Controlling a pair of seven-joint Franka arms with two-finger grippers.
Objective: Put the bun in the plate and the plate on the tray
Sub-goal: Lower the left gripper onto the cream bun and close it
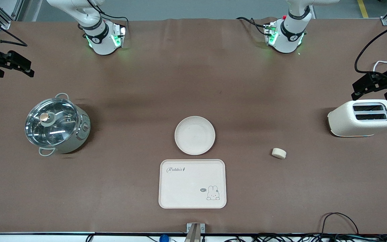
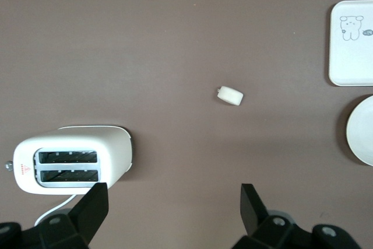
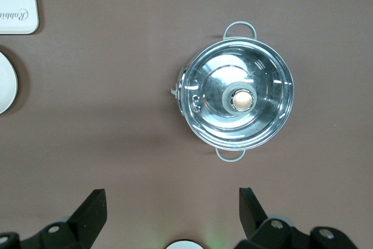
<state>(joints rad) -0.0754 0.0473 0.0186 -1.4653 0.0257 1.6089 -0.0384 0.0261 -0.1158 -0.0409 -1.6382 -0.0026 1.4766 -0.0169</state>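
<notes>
1. Right gripper (image 1: 10, 65): hangs over the table's edge at the right arm's end, above the bare cloth next to the pot. Fingers spread wide, nothing between them. This arm waits.

2. Pot (image 1: 56, 125): steel, glass lid, 2 handles; well apart from the plate, toward the right arm's end.

3. Plate (image 1: 195, 135): round, cream-white, bare inside. Landmark for all entries below.

4. Tray (image 1: 192, 183): rectangular, "Rabbit" lettering, nothing on it; just beside the plate, nearer the front camera, a thin strip of cloth between the 2.

5. Bun (image 1: 278, 153): small cream-white puck, resting tilted on the cloth; well apart from the plate toward the left arm's end, slightly nearer the camera than the plate's centre. Not in the plate; neither step of the task is done.

6. Toaster (image 1: 363, 117): white, 2 slots; past the bun from the plate, at the left arm's end.

7. Left gripper (image 1: 373, 84): over the toaster, fingers wide apart, empty.

Deciding relation: the bun lies between the left gripper and the plate, clearly closer to the left gripper than to the right. Being longer than wide, it shows a long axis to align with. Judgement: the pick falls to the left arm, reaching toward the plate.
</notes>
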